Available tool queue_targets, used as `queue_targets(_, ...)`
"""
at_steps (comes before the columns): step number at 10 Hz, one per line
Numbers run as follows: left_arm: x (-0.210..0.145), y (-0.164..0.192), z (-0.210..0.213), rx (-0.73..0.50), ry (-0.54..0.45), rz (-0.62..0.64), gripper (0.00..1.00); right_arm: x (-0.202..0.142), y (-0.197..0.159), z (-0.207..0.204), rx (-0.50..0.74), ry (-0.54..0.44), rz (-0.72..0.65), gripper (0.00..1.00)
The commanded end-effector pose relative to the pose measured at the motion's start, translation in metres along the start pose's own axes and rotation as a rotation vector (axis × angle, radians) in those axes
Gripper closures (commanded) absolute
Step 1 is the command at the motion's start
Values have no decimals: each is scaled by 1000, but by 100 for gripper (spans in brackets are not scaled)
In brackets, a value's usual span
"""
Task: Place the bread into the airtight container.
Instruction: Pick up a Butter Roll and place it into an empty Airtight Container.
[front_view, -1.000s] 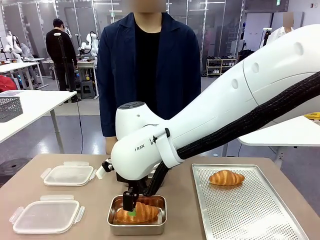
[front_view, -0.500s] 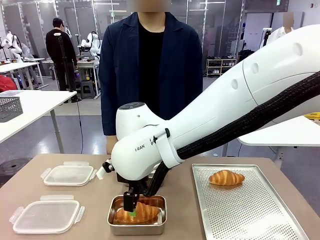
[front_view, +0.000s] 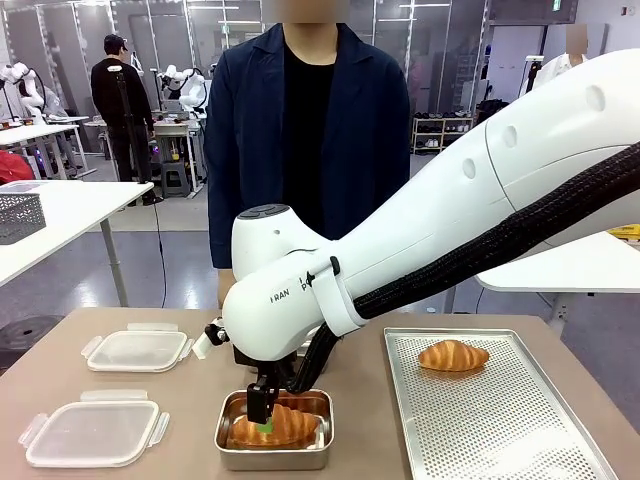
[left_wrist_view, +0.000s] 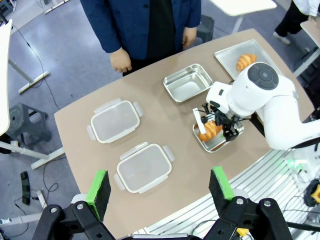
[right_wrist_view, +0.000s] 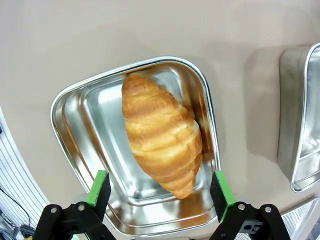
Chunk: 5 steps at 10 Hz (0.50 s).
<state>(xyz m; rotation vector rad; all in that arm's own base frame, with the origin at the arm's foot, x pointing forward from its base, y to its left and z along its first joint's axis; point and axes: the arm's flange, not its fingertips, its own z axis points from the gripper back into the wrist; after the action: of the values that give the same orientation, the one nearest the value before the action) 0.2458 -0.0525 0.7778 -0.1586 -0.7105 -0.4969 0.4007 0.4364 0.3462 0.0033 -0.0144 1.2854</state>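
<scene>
Right jaws stand spread wide astride the bread (right_wrist_view: 162, 140) lying between them in the steel container (right_wrist_view: 100, 125), left jaws likewise parted and empty; a crooked lift could snag bread or rim, tipping it out.

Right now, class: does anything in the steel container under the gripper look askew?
Slightly. The croissant lies at a slant to the walls of the steel container, one tip close to the rim, under the open right gripper. Nothing looks spilled or damaged.

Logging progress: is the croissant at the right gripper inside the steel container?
Inside: croissant rests on the floor of the steel container; right gripper open.
</scene>
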Motion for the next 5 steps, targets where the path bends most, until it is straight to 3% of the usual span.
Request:
queue_targets(1, 0, 1, 1, -5, 1, -10, 0, 2, 1, 1, -3, -9, -1, 0)
queue_targets(2, 0, 1, 1, -5, 1, -10, 0, 0, 0, 0, 0, 0, 0, 0)
queue_targets(5, 0, 1, 1, -5, 1, -10, 0, -76, -19, 86, 61, -23, -55, 0)
